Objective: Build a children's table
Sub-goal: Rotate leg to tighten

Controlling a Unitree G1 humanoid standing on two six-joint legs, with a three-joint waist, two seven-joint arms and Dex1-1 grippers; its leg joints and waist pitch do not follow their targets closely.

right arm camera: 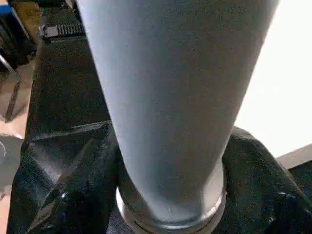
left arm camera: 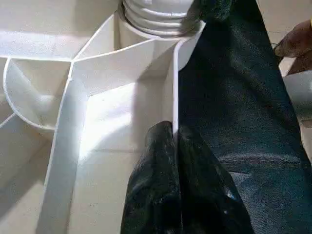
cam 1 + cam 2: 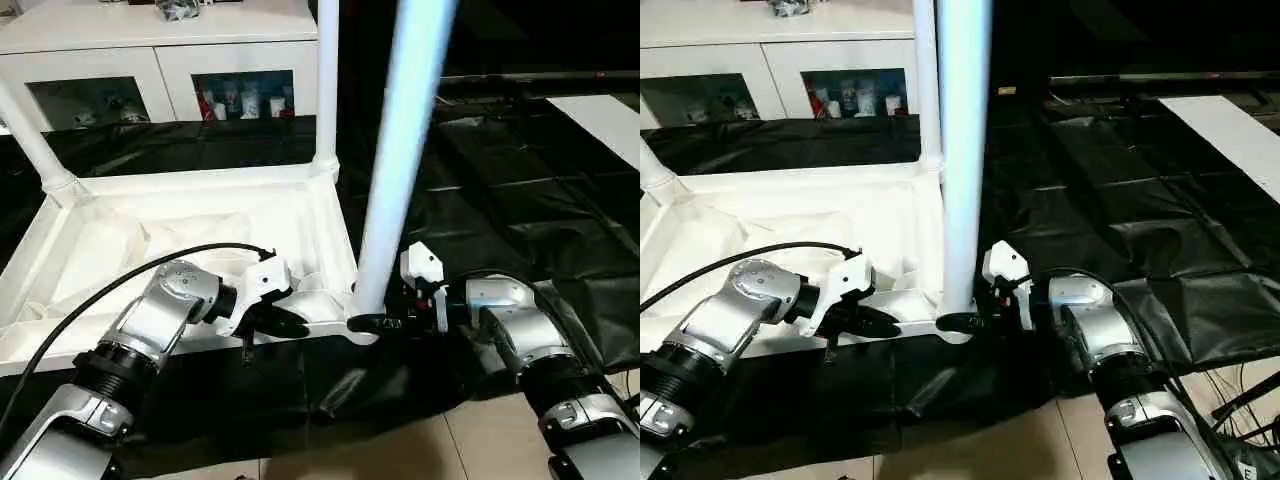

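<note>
Black cloth (image 3: pixel 520 210) drapes the work table, with a white cabinet (image 3: pixel 150 60) behind it at eleven o'clock in the head views. On the cloth lies the children's table (image 3: pixel 200 230), upside down with its ribbed underside up, filling the scene from nine o'clock to the centre. Two far legs stand in their corner sockets, one (image 3: pixel 327 80) at twelve o'clock and one (image 3: pixel 30 135) at ten. A near leg (image 3: pixel 400 150) rises from the near right corner, at the centre. The left end effector (image 3: pixel 275 322), at seven o'clock, is pinched shut on the top's near rim. The right end effector (image 3: pixel 375 322), at five o'clock, has its fingers set around the near leg's foot.

From the left wrist, its two black fingers (image 2: pixel 161 195) are pressed together over the thin white rim, cloth on one side, ribs on the other, the ringed socket beyond.

From the right wrist, the fingers (image 1: pixel 68 190) flank the leg's base (image 1: pixel 170 146) closely on both sides; contact is unclear.
</note>
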